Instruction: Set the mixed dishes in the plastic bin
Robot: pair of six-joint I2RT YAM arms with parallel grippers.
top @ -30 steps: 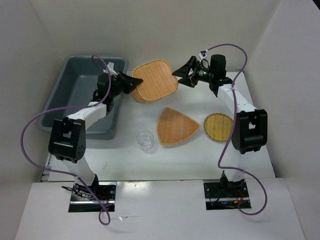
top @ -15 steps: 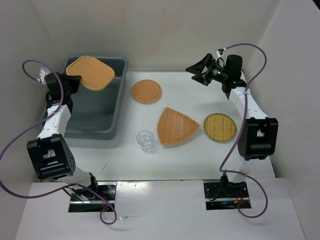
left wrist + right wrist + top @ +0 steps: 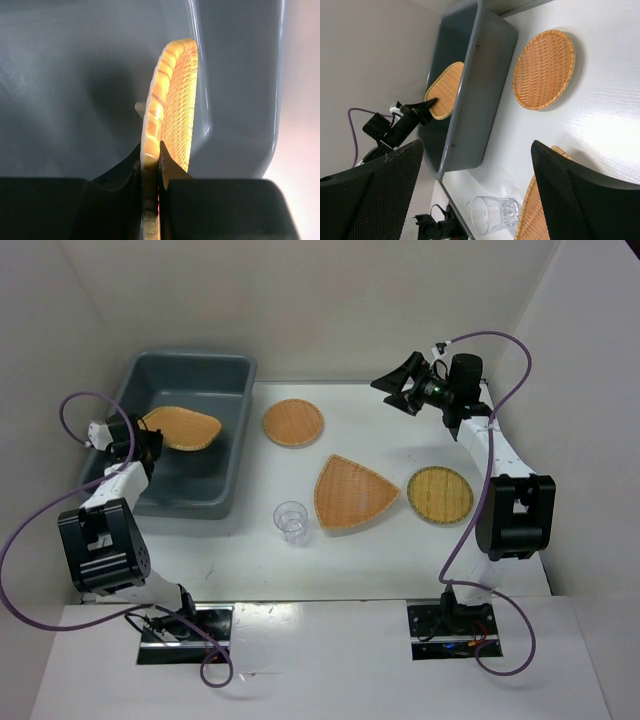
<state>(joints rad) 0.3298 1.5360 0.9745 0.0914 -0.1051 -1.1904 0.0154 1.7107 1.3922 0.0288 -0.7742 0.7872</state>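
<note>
Since the grey bin [image 3: 200, 380] is by far the biggest thing here, it comes first: it stands at the far left of the table [image 3: 380, 560], with sloped walls and a rolled rim. Inside it hangs the rounded-square tray [image 3: 185, 427], orange and woven, tilted low over the floor. The left gripper [image 3: 140, 435] has it by the rim, jaws nearly closed on the thin edge. Whether its far edge touches the floor I cannot tell.

Outside the bin lie 3 more trays. The triangle tray [image 3: 352, 492], orange with rounded corners, lies mid-table. The yellow round tray [image 3: 439, 494] lies just beside it on the right, and the orange round tray [image 3: 293, 423] lies beyond it, near the bin's right wall. Smallest is the clear cup [image 3: 292, 521], upright just left of the triangle tray.

The right gripper [image 3: 395, 390] hangs over the far right of the table, jaws wide apart, holding nothing.

These trays look light, thin and stiff, and the weave should give the pads some bite. Each lies flat, so a pinch on the rim seems the only hold. The cup looks light and slippery and may tip or flex; a gentle hold across its wall would suit.
</note>
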